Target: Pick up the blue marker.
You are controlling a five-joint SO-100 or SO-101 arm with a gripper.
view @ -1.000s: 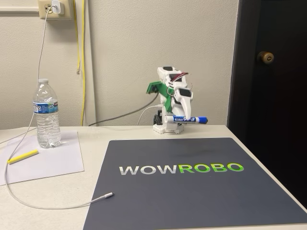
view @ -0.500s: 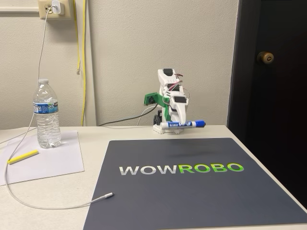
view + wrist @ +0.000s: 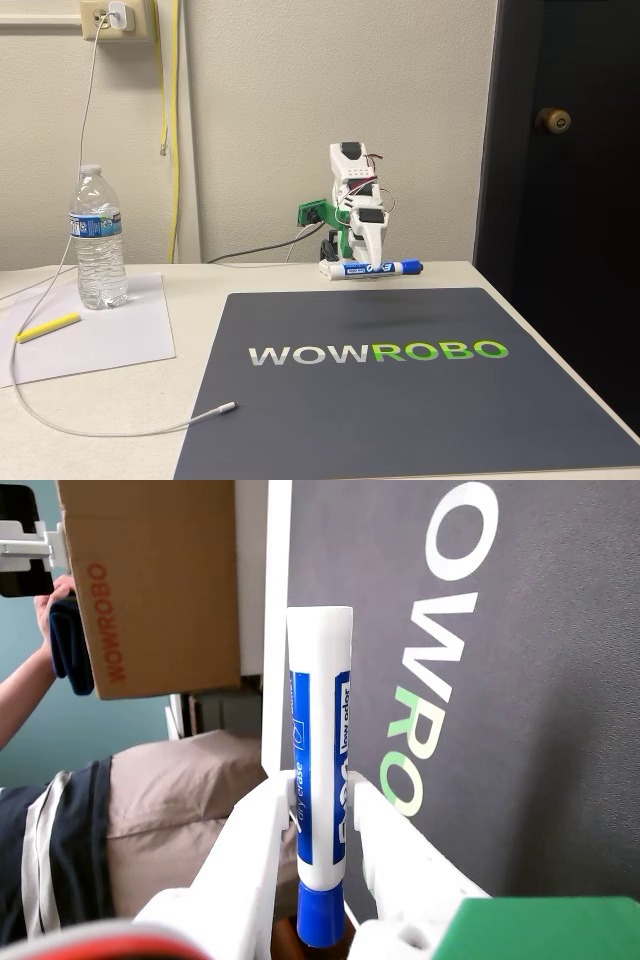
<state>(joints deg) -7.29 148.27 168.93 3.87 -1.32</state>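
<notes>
The blue marker (image 3: 372,268) has a white barrel, a blue label and a blue cap. It hangs level just above the far edge of the dark mat (image 3: 400,390), cap pointing right in the fixed view. My gripper (image 3: 374,266) is shut on its middle, the arm folded close to its base. In the wrist view the blue marker (image 3: 320,780) stands lengthwise between my two white fingers (image 3: 255,845), cap at the bottom, and my gripper (image 3: 322,785) clamps the labelled part.
A water bottle (image 3: 98,238) and a yellow highlighter (image 3: 47,327) rest on white paper (image 3: 100,335) at the left. A white cable (image 3: 120,425) loops across the table to a plug near the mat. A cardboard box (image 3: 150,580) and a person's arm (image 3: 25,695) lie beyond the table in the wrist view.
The gripper has lowered slightly with the marker, from level with the top of the arm's base to just over the mat's far edge. The marker's cap end has swung slightly left and down.
</notes>
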